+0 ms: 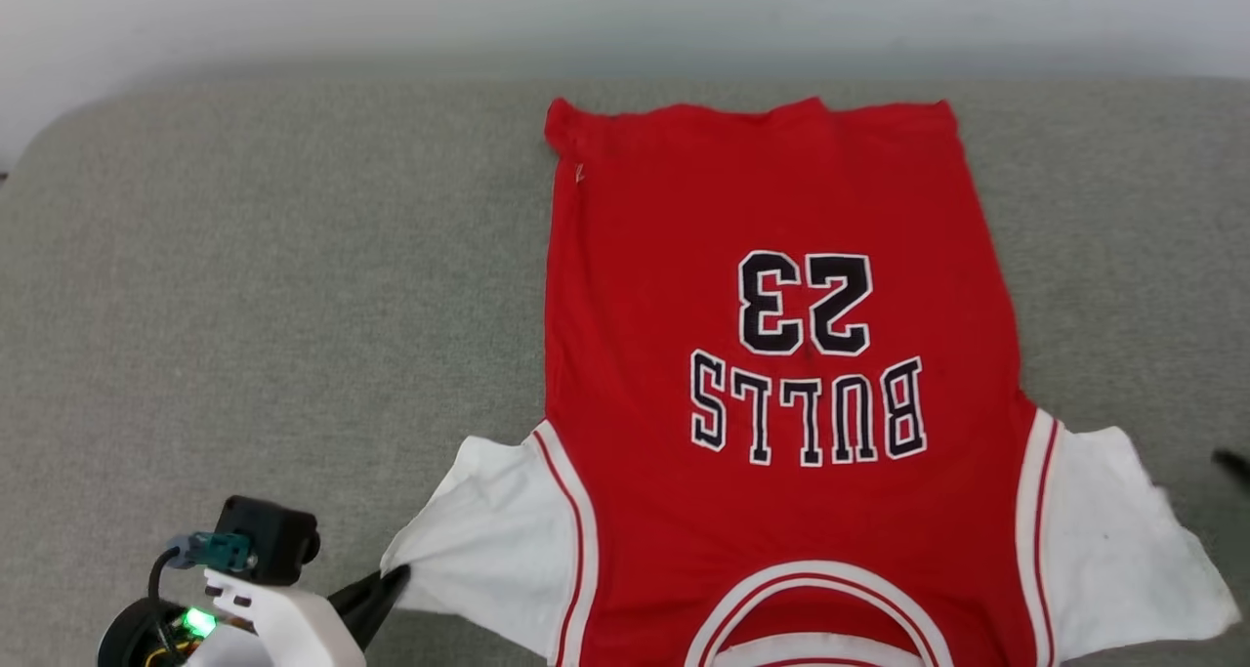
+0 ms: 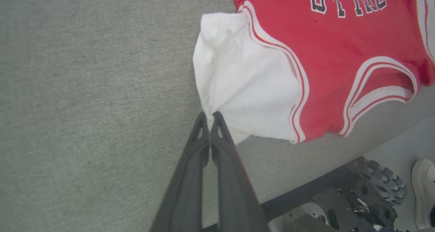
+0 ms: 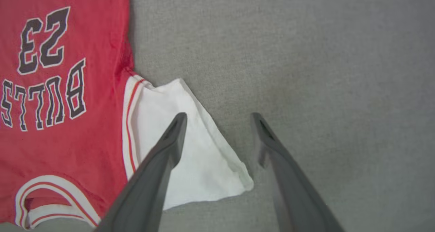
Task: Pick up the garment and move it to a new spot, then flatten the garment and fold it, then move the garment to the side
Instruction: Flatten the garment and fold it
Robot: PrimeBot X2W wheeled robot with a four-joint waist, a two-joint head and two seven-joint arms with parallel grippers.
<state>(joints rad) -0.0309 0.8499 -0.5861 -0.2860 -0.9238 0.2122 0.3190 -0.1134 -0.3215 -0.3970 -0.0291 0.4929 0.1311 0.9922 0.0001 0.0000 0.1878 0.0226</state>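
A worktop covered in grey fabric takes up most of the head view, with a pale wall along the top of the frame. The garment, a red jersey, lies spread flat right of the centre. Its hem is toward the top of the frame and its striped collar is at the bottom edge, so the number 23 and the word BULLS read upside down.

The jersey's left-hand sleeve spreads out white at the lower left, and the right-hand sleeve at the lower right. The right-hand one lies on the grey fabric.

The left gripper is clenched on the tip of the left-hand sleeve, and the white cloth gathers into a pinch between its dark fingers. In its own wrist view the right gripper is released, its fingers spread wide. One finger is over the right-hand sleeve and the other over bare grey fabric; neither touches.

A pale shoe shows at the lower right of the left wrist view, on the floor beyond the worktop's edge.
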